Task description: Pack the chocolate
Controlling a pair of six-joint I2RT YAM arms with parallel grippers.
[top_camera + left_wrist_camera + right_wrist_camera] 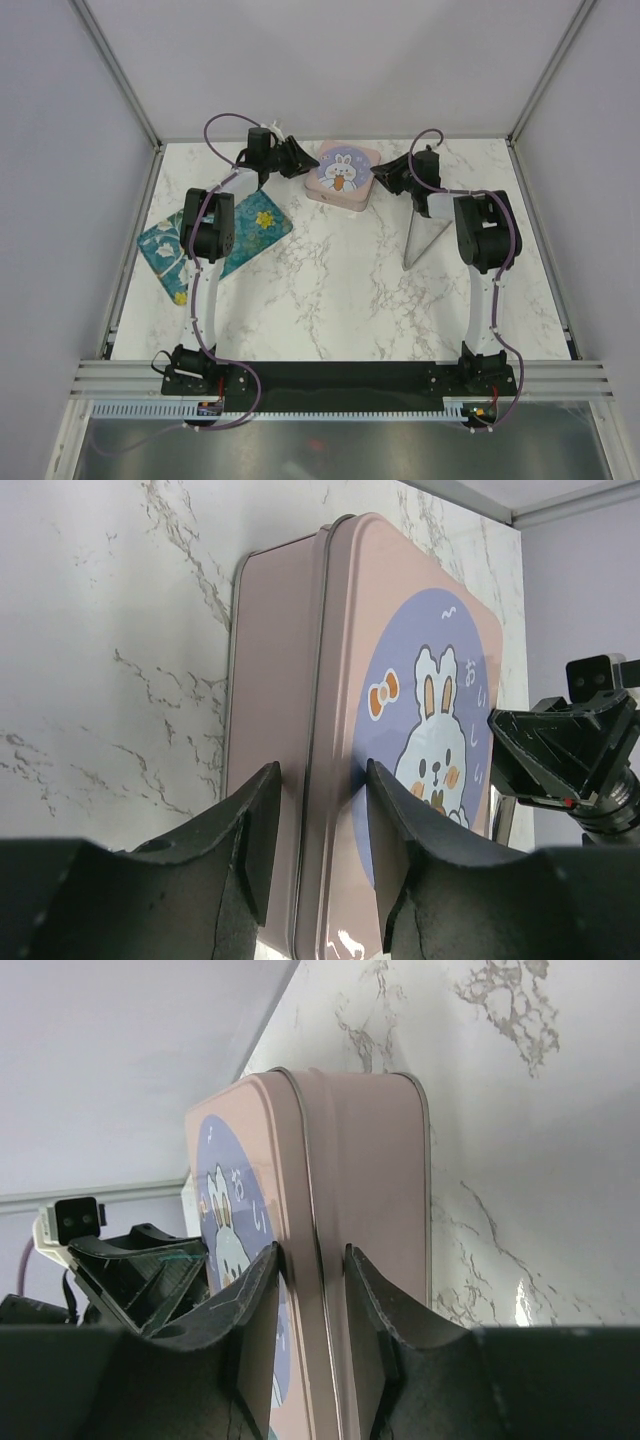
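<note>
Well, nearest me and left of the tin (342, 175), a teal flowered cloth (258, 222) lies flat on the veined marble tabletop (330, 300). The square pink tin, smooth metal with rounded corners, is lidded; where the chocolate is I cannot tell. The left pincer (318, 780) and right pincer (312, 1260) straddle its lid seam from opposite sides, black fingers narrowly apart; whether they pinch it, I cannot tell.

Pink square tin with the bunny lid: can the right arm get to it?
Probably yes. The right gripper sits at the pink square metal tin, fingers either side of its lid edge. Whether it grips, I cannot tell.
</note>
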